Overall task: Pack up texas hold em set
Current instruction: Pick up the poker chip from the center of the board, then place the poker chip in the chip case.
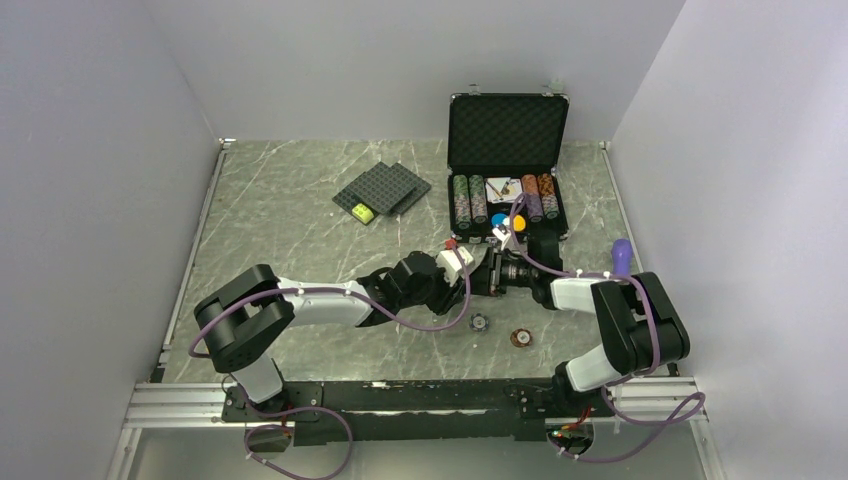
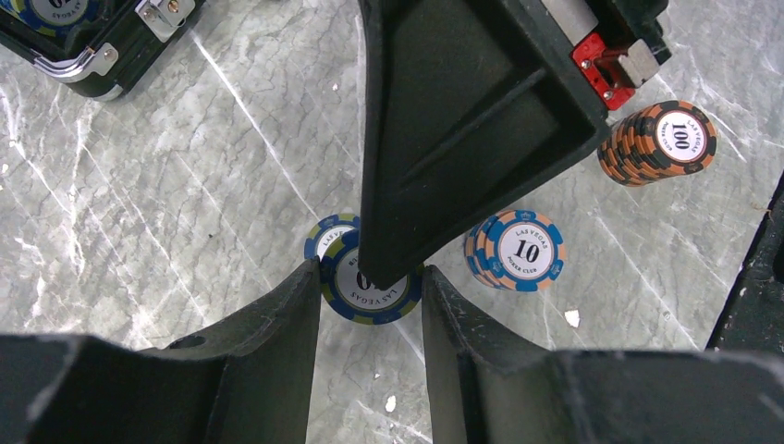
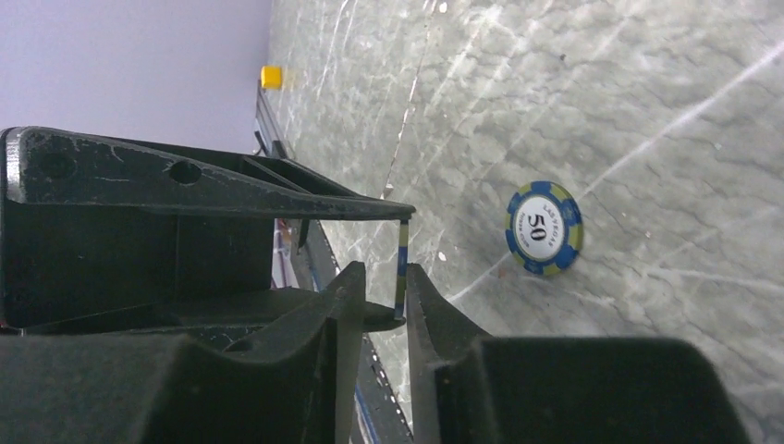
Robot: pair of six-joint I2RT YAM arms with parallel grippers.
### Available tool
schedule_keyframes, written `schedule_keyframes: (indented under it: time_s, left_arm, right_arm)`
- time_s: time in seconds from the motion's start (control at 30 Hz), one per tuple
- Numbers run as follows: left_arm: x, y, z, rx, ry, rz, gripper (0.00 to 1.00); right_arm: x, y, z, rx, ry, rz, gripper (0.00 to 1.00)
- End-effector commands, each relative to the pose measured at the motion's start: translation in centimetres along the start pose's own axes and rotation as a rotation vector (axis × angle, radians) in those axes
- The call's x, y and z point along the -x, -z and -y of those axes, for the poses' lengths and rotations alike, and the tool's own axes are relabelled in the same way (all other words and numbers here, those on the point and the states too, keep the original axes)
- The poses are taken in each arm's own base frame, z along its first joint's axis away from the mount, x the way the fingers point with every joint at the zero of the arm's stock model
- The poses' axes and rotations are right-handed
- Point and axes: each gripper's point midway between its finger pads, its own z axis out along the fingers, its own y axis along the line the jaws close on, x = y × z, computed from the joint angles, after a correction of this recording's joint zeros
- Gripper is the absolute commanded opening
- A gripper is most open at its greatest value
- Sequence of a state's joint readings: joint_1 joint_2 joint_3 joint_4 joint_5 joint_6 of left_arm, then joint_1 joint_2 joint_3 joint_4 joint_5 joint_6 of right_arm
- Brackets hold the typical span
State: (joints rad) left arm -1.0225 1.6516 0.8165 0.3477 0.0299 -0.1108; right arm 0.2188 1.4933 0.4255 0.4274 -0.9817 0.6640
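Meeting tip to tip above the marbled tabletop (image 1: 300, 230), just in front of the open briefcase (image 1: 508, 130): left pincer (image 2: 370, 268) and right pincer (image 3: 384, 277). Clenched in the left pincer, fingers pressed to opposite sides of its rim: a blue-and-yellow chip (image 2: 374, 298), held clear of the tabletop, its face partly hidden behind a finger of the right pincer. Straddling that same chip edge-on, the right pincer, closing, parted a little wider than the chip's thickness, one finger against it. Flat on the tabletop below, a second blue-and-yellow chip (image 3: 544, 227) marked 50. Near it, a short blue-and-orange stack (image 2: 518, 250) marked 10 and, farther out, an orange-and-black stack (image 2: 661, 139) marked 100, the two apart. At the back of the tabletop, right of centre, the briefcase, lid upright, lined with black foam, silver along the edges. Inside, rows of chips (image 1: 470, 198) on either side of the cards (image 1: 500, 187), with a blue disc (image 1: 498, 219) and an orange disc (image 1: 519, 222) at the near edge; cannot tell whether inside the tray or on its rim. Well to the left of the briefcase, dark grey studded plates (image 1: 383, 188) lying overlapped, a yellow-green brick (image 1: 362, 212) on their near corner.
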Motion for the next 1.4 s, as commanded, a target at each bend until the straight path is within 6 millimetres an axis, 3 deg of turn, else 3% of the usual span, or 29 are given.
schedule_keyframes:
  time_s: [0.0,0.13,0.17,0.23,0.3,0.37,0.43,0.63,0.73,0.9,1.03,1.37]
  left_arm:
    - [3.0,0.6,0.7,-0.026,-0.025,0.09,0.0]
    - [3.1,0.6,0.5,-0.016,-0.028,0.087,0.0]
    - [3.2,0.7,0.4,-0.011,-0.028,0.087,0.0]
    - [3.3,0.8,0.3,-0.003,-0.024,0.086,0.2]
    - [3.6,1.3,0.2,0.0,-0.027,0.09,0.58]
    - [4.0,1.9,0.0,-0.001,-0.03,0.079,0.84]
    - [4.5,2.8,0.1,-0.016,-0.026,0.053,0.95]
    - [8.3,8.6,-1.3,-0.056,0.121,-0.035,0.99]
    - [8.4,10.7,-3.2,-0.084,0.208,-0.09,0.99]
    - [7.2,12.8,-8.4,0.014,0.219,-0.115,0.99]
    - [7.0,14.2,-10.7,0.067,0.224,-0.097,1.0]
    - [7.6,15.1,-10.7,0.076,0.223,-0.062,1.0]
  right_arm:
    - [0.9,-0.6,-1.9,0.065,0.118,-0.016,0.23]
    - [0.9,-0.8,-1.9,0.061,0.13,-0.014,0.0]
    - [1.0,-0.7,-1.9,0.056,0.138,-0.007,0.0]
    - [1.6,-0.5,-2.1,0.036,0.171,0.019,0.0]
    - [2.6,-0.2,-2.4,0.004,0.231,0.047,0.0]
    - [4.0,0.5,-2.3,-0.09,0.299,0.072,0.0]
    - [6.1,1.4,-2.2,-0.194,0.39,0.124,0.0]
    - [11.1,5.0,-2.0,-0.465,0.64,0.261,0.0]
    - [12.8,5.1,-2.3,-0.486,0.782,0.26,0.0]
    - [15.2,4.4,-2.4,-0.511,0.999,0.191,0.0]
    - [16.5,3.3,-1.7,-0.514,1.141,0.085,0.0]
    - [17.9,-0.6,1.8,-0.58,1.302,-0.221,0.0]
